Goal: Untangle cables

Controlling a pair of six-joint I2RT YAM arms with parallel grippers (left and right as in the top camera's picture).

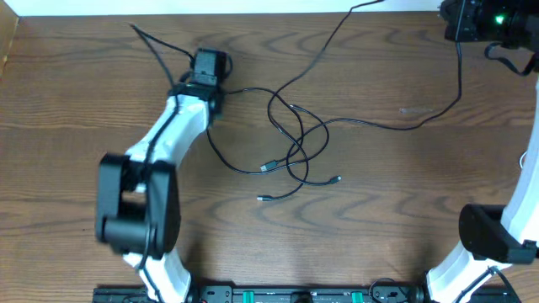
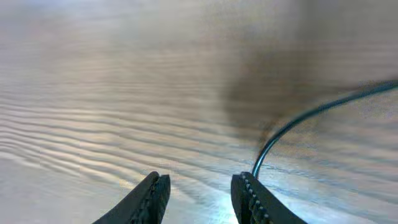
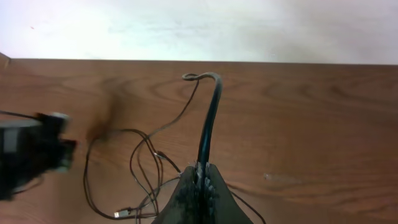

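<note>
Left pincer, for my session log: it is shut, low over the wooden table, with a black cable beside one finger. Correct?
Not quite: the left pincer is open, not shut. The left wrist view shows its fingers apart with bare table between them. The rest holds: low over the wood, black cable beside one finger.

Brown wood-grain surface (image 1: 404,219), smooth, with a soft sheen.
My left claw (image 2: 199,193) has ridged black plastic pads (image 2: 250,198); the black cable (image 3: 210,118) looks smooth, rubbery, faintly glossy.
</note>
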